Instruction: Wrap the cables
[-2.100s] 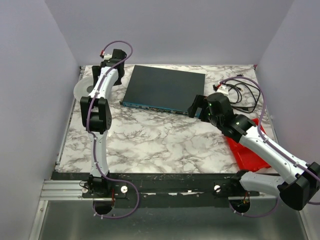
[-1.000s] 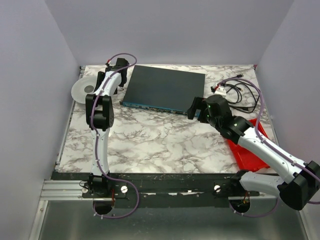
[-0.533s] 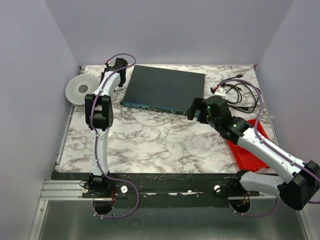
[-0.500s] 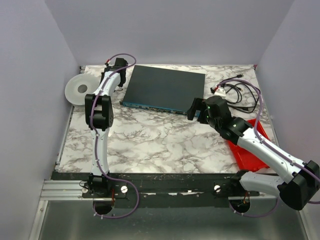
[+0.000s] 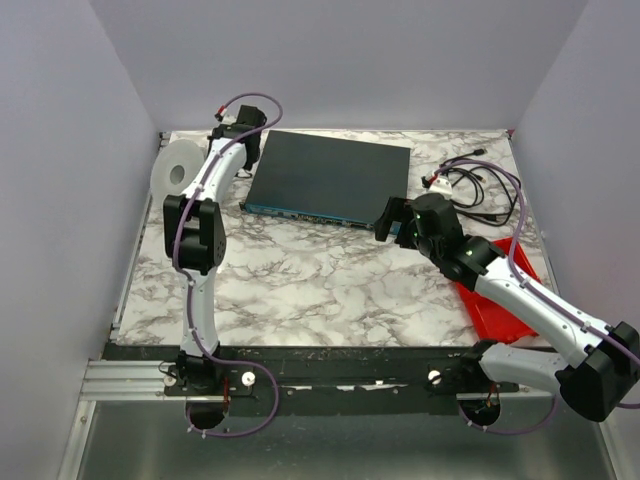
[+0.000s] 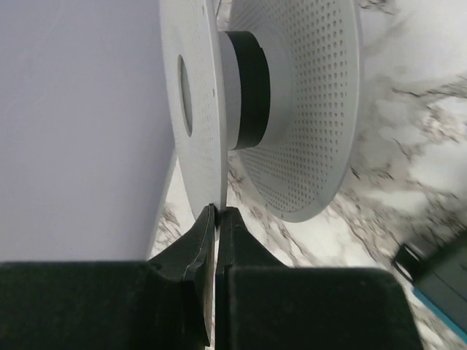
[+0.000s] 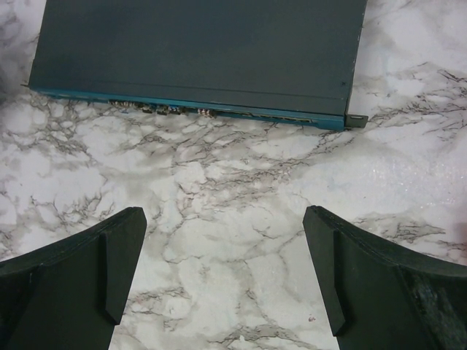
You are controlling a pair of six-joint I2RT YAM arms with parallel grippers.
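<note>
A white spool (image 5: 177, 170) with a black hub (image 6: 252, 87) stands tilted up on edge at the far left, by the wall. My left gripper (image 5: 204, 157) is shut on the rim of its near flange (image 6: 193, 109), with the jaws (image 6: 217, 211) pinching the thin disc. Beyond the hub is the perforated far flange (image 6: 314, 109). My right gripper (image 5: 388, 215) hangs open over bare marble, just in front of the flat dark box (image 7: 197, 51); nothing lies between its fingers (image 7: 224, 215). The cables, a tangle of black cords, lie at the back right.
The flat dark box (image 5: 330, 175) with a teal front lies at the back middle. A tangle of black cords (image 5: 482, 190) sits at the back right. A red tray (image 5: 495, 300) lies under my right arm. Walls close the left, back and right.
My left gripper has shut on the spool's flange and tipped the spool from lying flat to standing on edge. The right arm has hardly moved.
</note>
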